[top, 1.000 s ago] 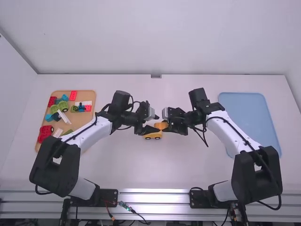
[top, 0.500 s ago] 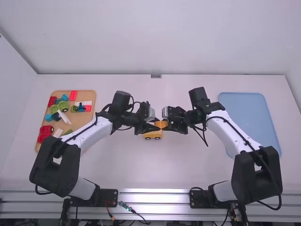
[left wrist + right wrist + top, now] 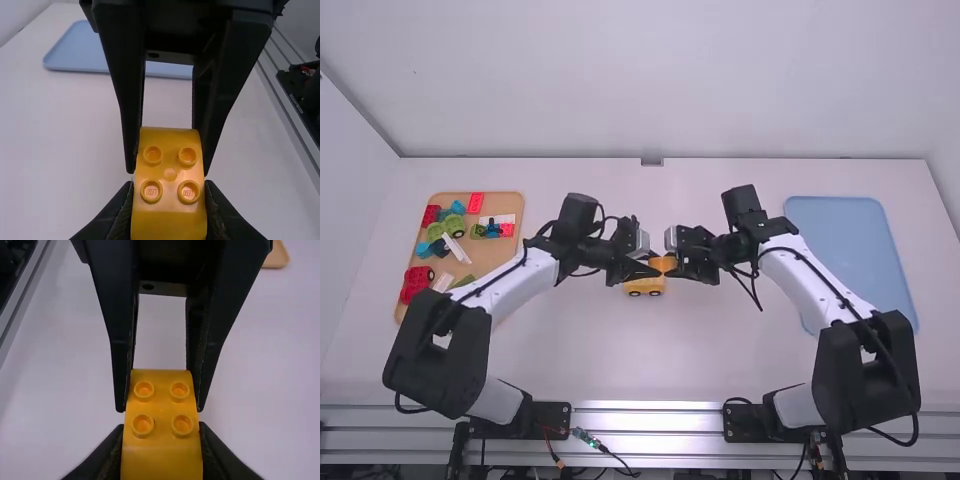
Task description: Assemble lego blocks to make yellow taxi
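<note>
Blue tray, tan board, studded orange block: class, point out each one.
Blue tray [image 3: 850, 250], high view: bare surface.
Tan board [image 3: 504, 254], high view: bare patch near its edge.
Studded orange block [image 3: 170, 174], left wrist view: face between the studs.

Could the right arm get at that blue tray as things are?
Probably yes: the blue tray lies unblocked beside the right arm, but the right gripper would first have to release the orange block the left gripper also holds.
</note>
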`<move>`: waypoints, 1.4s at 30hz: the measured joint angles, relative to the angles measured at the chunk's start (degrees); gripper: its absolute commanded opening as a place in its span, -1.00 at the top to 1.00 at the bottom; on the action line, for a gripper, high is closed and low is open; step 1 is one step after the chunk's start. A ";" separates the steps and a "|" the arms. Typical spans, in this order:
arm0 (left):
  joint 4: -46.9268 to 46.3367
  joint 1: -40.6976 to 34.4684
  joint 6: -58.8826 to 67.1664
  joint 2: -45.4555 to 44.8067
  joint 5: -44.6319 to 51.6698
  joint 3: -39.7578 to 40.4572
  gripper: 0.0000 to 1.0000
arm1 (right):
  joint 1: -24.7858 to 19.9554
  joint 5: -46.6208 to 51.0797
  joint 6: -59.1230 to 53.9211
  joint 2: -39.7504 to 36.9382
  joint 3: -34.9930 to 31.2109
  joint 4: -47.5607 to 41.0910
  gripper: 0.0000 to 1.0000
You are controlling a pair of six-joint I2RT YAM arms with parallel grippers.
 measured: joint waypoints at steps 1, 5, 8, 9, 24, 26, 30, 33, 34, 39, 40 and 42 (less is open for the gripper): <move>0.07 0.00 -0.20 0.00 -0.24 0.00 0.61 | 0.22 -0.15 -0.02 0.00 0.00 -0.04 -0.86; -0.33 0.00 -0.48 0.00 -1.22 0.00 0.61 | 1.05 -0.46 -0.28 0.00 0.00 -0.09 -0.99; -0.96 0.00 -0.74 0.00 -2.60 0.00 0.65 | 0.94 -0.20 0.02 0.00 0.00 -0.09 -0.98; -1.99 0.02 -0.87 0.00 -4.15 0.00 0.68 | 0.44 -0.04 0.50 0.00 0.00 -0.09 -0.98; -10.36 5.38 8.55 0.00 -6.34 0.00 0.91 | -6.80 -5.84 0.70 -0.15 -12.68 20.68 -0.99; -13.97 8.17 12.26 0.00 -3.98 0.00 0.96 | -6.64 -6.38 3.69 -0.15 -16.37 29.11 -0.98; -18.56 12.04 18.78 0.00 0.24 0.00 0.96 | -5.64 -6.88 9.57 0.26 -21.59 42.51 -0.98; -19.91 13.11 21.99 0.00 1.88 0.00 0.97 | -4.57 -7.48 13.27 2.51 -23.15 48.33 -0.98; -19.87 13.14 22.80 0.00 2.21 0.00 0.97 | -4.17 -7.61 14.08 3.54 -23.37 49.64 -0.99; -12.20 12.68 24.72 0.00 3.76 -2.78 0.97 | -2.01 -8.22 16.59 9.42 -23.54 55.63 -0.99; -11.85 12.68 24.72 0.00 3.78 -2.97 0.97 | -1.90 -8.28 16.85 9.68 -23.54 55.93 -0.99; -6.19 12.66 23.96 0.00 4.07 -5.95 0.97 | -1.36 -8.31 17.05 11.08 -23.56 56.89 -0.99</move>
